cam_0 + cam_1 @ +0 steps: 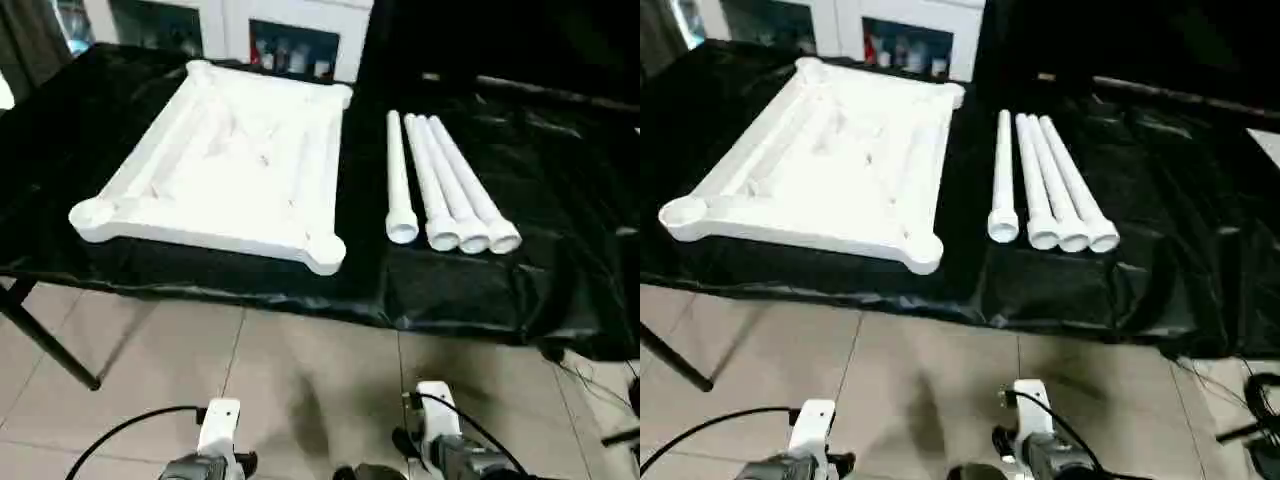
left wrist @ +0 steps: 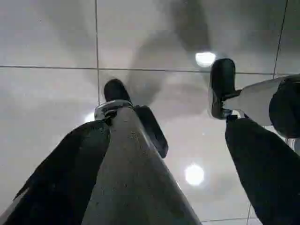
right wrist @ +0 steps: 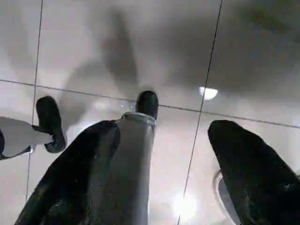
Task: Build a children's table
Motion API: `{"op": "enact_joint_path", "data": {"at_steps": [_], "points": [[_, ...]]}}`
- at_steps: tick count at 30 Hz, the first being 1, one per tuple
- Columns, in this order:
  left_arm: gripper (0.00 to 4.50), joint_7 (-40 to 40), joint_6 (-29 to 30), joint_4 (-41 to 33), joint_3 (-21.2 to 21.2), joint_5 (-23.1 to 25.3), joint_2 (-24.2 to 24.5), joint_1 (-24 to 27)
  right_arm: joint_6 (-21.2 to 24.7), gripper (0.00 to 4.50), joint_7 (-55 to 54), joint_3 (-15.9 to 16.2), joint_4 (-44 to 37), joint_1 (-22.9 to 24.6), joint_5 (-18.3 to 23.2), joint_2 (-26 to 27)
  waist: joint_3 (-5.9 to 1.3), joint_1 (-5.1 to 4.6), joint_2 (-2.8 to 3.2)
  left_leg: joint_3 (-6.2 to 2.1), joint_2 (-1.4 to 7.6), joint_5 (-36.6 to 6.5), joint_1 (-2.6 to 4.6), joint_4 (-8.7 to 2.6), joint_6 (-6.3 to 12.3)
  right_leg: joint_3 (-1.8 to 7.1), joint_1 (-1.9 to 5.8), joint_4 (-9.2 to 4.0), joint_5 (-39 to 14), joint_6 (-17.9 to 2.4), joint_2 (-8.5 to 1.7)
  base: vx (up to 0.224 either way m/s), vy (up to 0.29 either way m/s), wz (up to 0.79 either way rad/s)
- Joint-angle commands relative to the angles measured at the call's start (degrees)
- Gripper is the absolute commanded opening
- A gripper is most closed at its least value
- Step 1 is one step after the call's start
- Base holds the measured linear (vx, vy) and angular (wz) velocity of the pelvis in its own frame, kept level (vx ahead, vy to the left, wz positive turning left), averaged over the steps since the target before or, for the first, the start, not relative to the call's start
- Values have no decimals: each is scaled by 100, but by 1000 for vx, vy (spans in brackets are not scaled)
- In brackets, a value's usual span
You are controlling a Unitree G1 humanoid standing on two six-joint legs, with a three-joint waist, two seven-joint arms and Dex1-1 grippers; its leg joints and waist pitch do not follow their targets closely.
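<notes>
The white tabletop (image 1: 225,165) lies underside up on the black-covered bench (image 1: 540,200), four legs (image 1: 440,185) side by side just beside it. Both tools, left (image 2: 164,140) and right (image 3: 164,164), hang spread open over the tiled floor (image 1: 300,380).

White tabletop (image 1: 225,165) underside up, apparently; four legs (image 1: 445,185) beside, parallel.

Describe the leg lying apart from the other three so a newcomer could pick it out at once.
Find the table draped in black cloth, with the white table top lying on its left part. To the right of the top lie four white tube legs side by side. The one wanted is the lone leg nearest the top, separated by a gap from the three bunched legs, which touch each other.
</notes>
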Motion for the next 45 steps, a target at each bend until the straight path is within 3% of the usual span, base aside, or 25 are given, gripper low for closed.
{"op": "enact_joint_path", "data": {"at_steps": [1, 5, 7, 10, 12, 15, 16, 18, 19, 21, 22, 23, 24, 25, 26, 27, 29, 30, 31, 32, 33, 34, 35, 38, 45], "points": [[443, -12, 67, 164, -34, 50, -29, 112, 31, 349, -28, -77, 22, -33, -70, -45, -165, 15, 52, -104, 287, -1475, -7, -669, 136, 188, 162, -406, -1391, -1037, -333, 0, 0, 0], [443, -70, 70, 178, -44, 76, -39, 78, 34, 349, -43, -81, 24, -58, -76, -36, -223, 52, 50, -41, 277, -1046, 32, -602, 293, 213, 137, -362, -900, -1251, -332, 0, 0, 0], [443, -93, 79, 186, -35, 78, -41, 67, 41, 349, -47, -83, 26, -69, -78, -31, -285, 57, 52, -5, 247, 145, -17, -482, 662, 212, 151, -212, 455, -1557, -311, 39, -15, 0], [443, -77, 71, 187, -33, 81, -41, 64, 43, 349, -45, -86, 28, -74, -79, -30, -458, 45, -27, 50, 14, 3277, -88, -160, 2122, 116, 64, 48, 3902, -2110, -171, 18, -6, -1], [443, -60, 42, 192, -30, 85, -38, 70, 35, 349, -39, -99, 29, -76, -70, -25, -560, 46, -28, 43, -76, 3751, -151, -61, 2654, 44, -21, 75, 4671, -2203, -124, 0, 0, 0], [443, -63, 14, 208, -40, 101, -31, 67, 6, 349, -40, -134, 29, -71, -44, -16, -357, 44, -12, 130, 127, 320, -138, -262, 2182, -25, -74, -366, 315, -2135, -279, -61, -18, 3], [443, -63, 14, 208, -40, 101, -31, 67, 6, 349, -40, -134, 29, -71, -44, -16, -242, 36, 24, 61, 207, -1704, -22, -357, 1136, -49, -108, -573, -2420, -1551, -325, -105, -27, 2], [443, -79, -13, 217, -71, 140, -22, 61, -35, 349, -25, -112, 27, -70, -70, -20, -74, -94, 69, -117, 229, -3391, 227, -401, 49, -339, -275, -896, -4489, -297, -281, -121, 2, -14], [443, -79, -21, 218, -80, 149, -20, 66, -47, 349, -26, -103, 27, -65, -80, -21, -52, -182, 89, -234, 258, -3495, 64, -571, -116, -575, 27, -936, -4409, 140, -267, -168, 63, -30], [443, -113, -12, 225, -79, 145, -22, 69, -61, 349, -35, -114, 26, -56, -73, -19, 82, -208, 226, -290, 531, -4505, -335, -1217, -191, -639, 553, -153, -2748, -139, -117, -120, 50, -18], [443, -114, -12, 225, -79, 144, -22, 69, -61, 349, -35, -115, 26, -55, -72, -19, 11, 101, 345, -34, 504, -4599, -368, -1348, -123, -520, 660, 468, -894, -396, -18, -97, -68, 7], [443, -138, -5, 235, -104, 170, -19, 71, -59, 349, 5, -92, 30, -54, -98, -23, -4, 56, 127, -28, 491, -4285, 23, -1227, -23, -192, 356, 268, -1515, -306, -182, -97, -68, 7], [443, -148, -7, 238, -111, 178, -18, 71, -59, 349, 19, -88, 31, -53, -103, -24, -43, 81, -26, 200, 353, -3777, 579, -623, -293, 39, -261, -408, -3141, -171, -238, 47, -122, -3], [443, -154, -10, 241, -111, 187, -18, 71, -60, 349, 26, -91, 31, -53, -109, -24, 49, 134, -134, 149, 27, -2081, 627, 248, -148, 269, -543, -1175, -6134, 141, -678, 53, -64, -12], [443, -154, -15, 243, -108, 190, -19, 76, -64, 349, 30, -102, 31, -46, -104, -21, -164, 344, -194, -58, 59, -918, 68, 61, 104, 953, 223, -924, -6025, 201, -878, 91, -41, -52], [443, -154, -15, 243, -108, 190, -19, 76, -64, 349, 30, -102, 31, -46, -104, -21, -105, 375, -262, -143, 32, -758, -92, 55, 167, 996, 303, -833, -5743, 184, -849, 63, 45, -73], [443, -147, -32, 247, -101, 194, -21, 91, -62, 349, 12, -127, 29, -29, -96, -17, -186, 511, -161, -140, -96, -687, 86, 144, 559, 1451, 238, -738, -3459, -758, -615, 42, 42, -61], [443, -134, -65, 245, -113, 211, -19, 103, -66, 349, -9, -136, 28, -17, -98, -15, -176, 587, -250, -375, -98, -558, -221, 232, 1024, 1373, 470, -730, -2790, -1082, -961, -18, 75, -13], [443, -134, -72, 245, -118, 217, -18, 105, -66, 349, -16, -134, 28, -14, -103, -15, -148, 583, -52, -559, 105, -584, -109, 361, 989, 1386, 234, -880, -2370, -1752, -1175, -18, 75, -13], [443, -136, -83, 248, -123, 227, -17, 105, -69, 349, -24, -129, 28, -13, -112, -16, -162, 420, 106, -531, 225, -509, -26, -284, 961, 848, 150, -574, -1774, -1866, -527, -18, 161, 1], [443, -127, -94, 249, -111, 223, -17, 107, -76, 349, -15, -125, 28, -8, -117, -17, -193, 298, 176, -464, 212, -262, 95, -554, 1162, 524, 60, -324, -1239, -1743, -82, 39, 213, 0], [443, -115, -97, 254, -83, 212, -17, 108, -85, 349, -6, -122, 29, -2, -125, -16, -323, 82, 211, -522, 185, 1172, 428, -457, 1804, 93, -153, 101, -85, -1571, 204, 50, 320, 5], [443, -104, -99, 255, -53, 196, -17, 107, -92, 349, 2, -119, 30, 2, -132, -16, -247, -6, 193, -501, 241, 1667, 315, -504, 2071, -36, -121, 86, 206, -1242, 164, 53, 219, 6], [443, -84, -141, 241, -16, 189, -6, 123, -139, 349, 25, -132, 27, 18, -171, -13, -294, -29, 60, -439, 149, 1546, 224, -449, 1847, 97, 85, -150, 193, -1149, -185, 16, 178, 1], [443, -218, -1019, -59, -81, 193, 93, 314, -616, 349, 441, 68, -12, 81, -376, -41, -238, 0, -48, -364, 157, -336, 128, -515, 1405, 232, 70, -310, -644, -1109, -413, 0, 26, 1]]}}
